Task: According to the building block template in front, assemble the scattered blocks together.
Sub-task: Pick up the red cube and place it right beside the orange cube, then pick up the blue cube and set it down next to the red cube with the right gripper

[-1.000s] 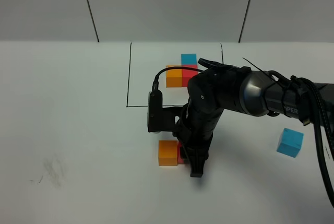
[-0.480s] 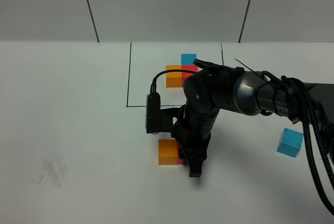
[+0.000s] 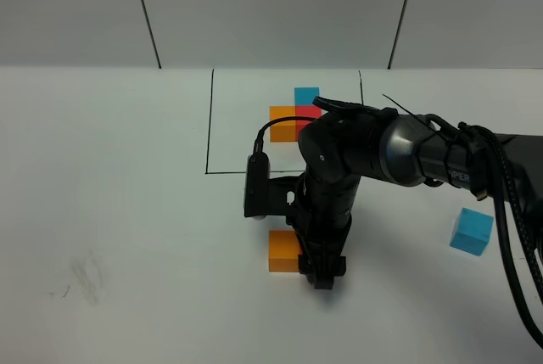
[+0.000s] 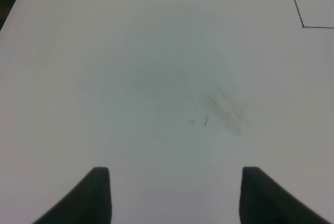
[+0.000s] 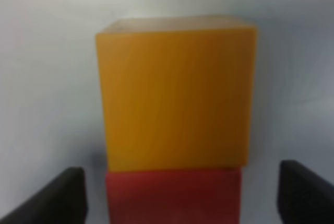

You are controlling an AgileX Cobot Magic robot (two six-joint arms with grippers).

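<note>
Partly done, by the look of it: orange cube (image 5: 175, 96) pressed against red cube (image 5: 174, 195), matching the template (image 3: 295, 118) beyond the right pincer (image 3: 321, 272). Left to add: light blue cube (image 3: 471, 231), well apart from the pincer. Stands released, jaws spread either side of the red cube, gripping nothing.

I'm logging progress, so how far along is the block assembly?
Done: the red cube sits flush against the orange cube. In hand: nothing; the right end effector straddles the red cube, jaws open. Left: the light blue cube lies apart on the right, not yet joined as the template shows.
</note>
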